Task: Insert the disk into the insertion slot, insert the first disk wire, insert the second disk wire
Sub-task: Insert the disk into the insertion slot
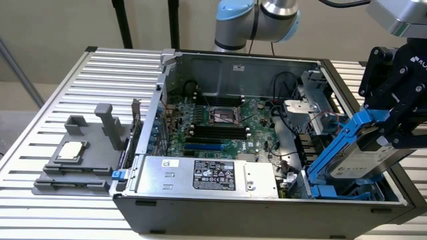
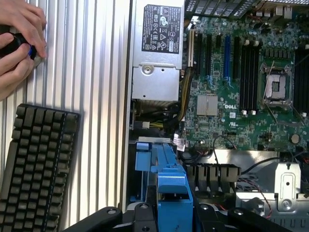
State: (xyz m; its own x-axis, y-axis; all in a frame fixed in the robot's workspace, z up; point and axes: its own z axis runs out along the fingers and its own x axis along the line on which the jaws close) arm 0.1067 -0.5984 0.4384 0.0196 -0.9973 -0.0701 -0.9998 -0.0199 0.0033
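The tool (image 1: 395,134) pinches the disk (image 1: 363,161) by its upper end, black fingers pressed on either side of the blue carrier. In the exterior view it hangs over the near corner of the open case (image 1: 267,212), at the exterior view's right. The disk is tilted, label facing up and outward, with its upper end in the tool and its lower end down at the slot (image 1: 333,192), the bay with blue fittings in that corner. Whether the carrier touches the fittings I cannot tell; most of the disk stands above the case's rim. Beside the slot, toward the exterior view's left, lies the power supply (image 1: 207,175), with the motherboard (image 1: 220,120) behind it. The case sits on a ribbed worktop (image 1: 113,70), where a grey fixture (image 1: 80,160) stands on the exterior view's left. The arm (image 1: 257,20) rises behind the case.

In the wrist view the tool (image 2: 171,218) frames the carrier's blue edge, which points toward the case's interior. The power supply (image 2: 159,48) and motherboard (image 2: 241,77) lie beyond it. On the worktop (image 2: 96,72) outside the case rests a keyboard (image 2: 36,164), and a person's hands (image 2: 17,43) hold a small dark object.
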